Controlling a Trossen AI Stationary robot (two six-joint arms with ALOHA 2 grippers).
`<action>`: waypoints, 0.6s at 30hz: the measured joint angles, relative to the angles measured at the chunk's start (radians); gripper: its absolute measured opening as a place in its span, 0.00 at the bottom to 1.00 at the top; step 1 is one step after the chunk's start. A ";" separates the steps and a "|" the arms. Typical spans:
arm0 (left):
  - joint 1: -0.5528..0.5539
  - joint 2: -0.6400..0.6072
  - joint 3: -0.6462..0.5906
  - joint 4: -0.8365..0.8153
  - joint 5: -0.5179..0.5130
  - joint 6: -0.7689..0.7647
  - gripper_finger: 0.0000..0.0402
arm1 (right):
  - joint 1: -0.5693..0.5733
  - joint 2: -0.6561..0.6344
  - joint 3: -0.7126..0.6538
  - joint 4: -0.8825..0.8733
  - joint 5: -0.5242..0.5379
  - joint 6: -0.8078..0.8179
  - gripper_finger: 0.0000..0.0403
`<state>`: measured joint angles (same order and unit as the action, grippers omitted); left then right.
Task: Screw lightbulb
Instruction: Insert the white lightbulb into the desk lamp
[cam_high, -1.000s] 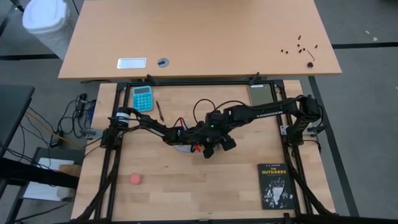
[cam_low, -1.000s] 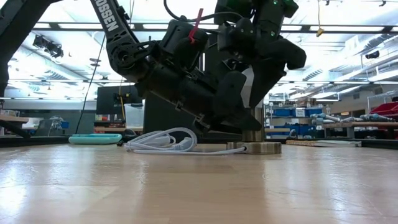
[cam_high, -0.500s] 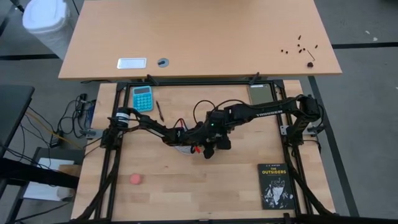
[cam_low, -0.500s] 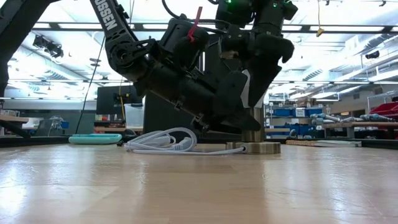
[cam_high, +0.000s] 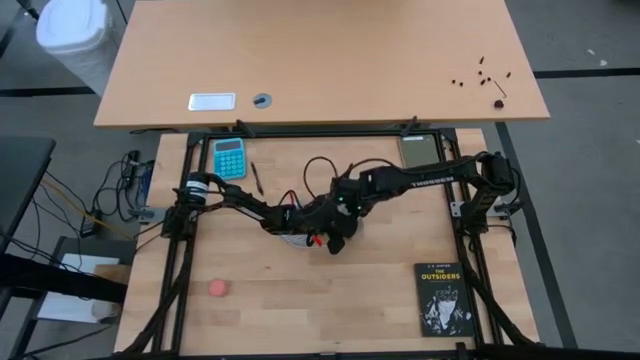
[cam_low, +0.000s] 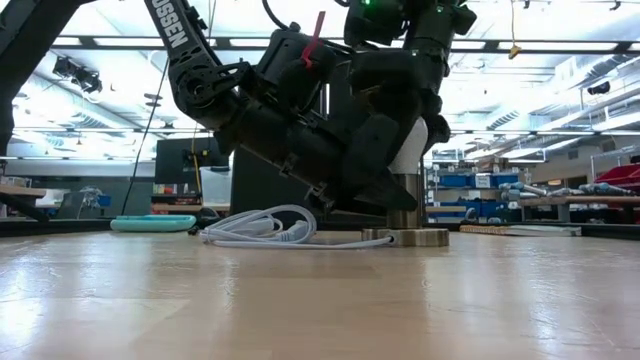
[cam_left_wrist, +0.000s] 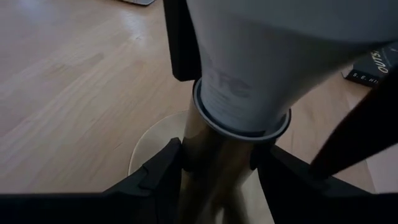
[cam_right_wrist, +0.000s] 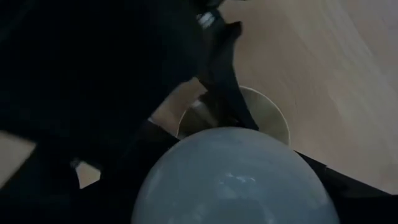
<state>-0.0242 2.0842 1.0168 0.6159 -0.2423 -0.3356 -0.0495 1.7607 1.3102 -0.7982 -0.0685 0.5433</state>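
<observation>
At table centre, lightbulb (cam_low: 409, 146) mostly hidden; left fingers (cam_left_wrist: 163, 167) clamp socket (cam_left_wrist: 214, 149), right grip unclear.

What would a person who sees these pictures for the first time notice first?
First, the two dark arms meeting at the table's middle, where the left gripper clamps the metal socket stem and the right gripper holds the white lightbulb standing in it. Next, the coiled white cord beside the socket's round base.

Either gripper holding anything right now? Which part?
Left gripper clamps the brass socket stem above its round base; right gripper grips the white frosted lightbulb by its glass dome.
</observation>
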 joint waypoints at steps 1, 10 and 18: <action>0.001 0.000 0.000 0.000 -0.002 -0.001 0.48 | -0.004 0.000 0.000 0.002 0.000 0.032 0.66; 0.003 0.000 -0.001 0.014 -0.012 0.010 0.48 | -0.039 -0.003 0.000 0.010 -0.042 0.033 0.76; 0.005 0.001 -0.001 0.017 -0.015 0.017 0.51 | -0.086 -0.059 -0.001 -0.024 -0.084 -0.077 0.87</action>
<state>-0.0189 2.0853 1.0161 0.6327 -0.2573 -0.3187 -0.1353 1.7018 1.3090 -0.8223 -0.1521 0.4659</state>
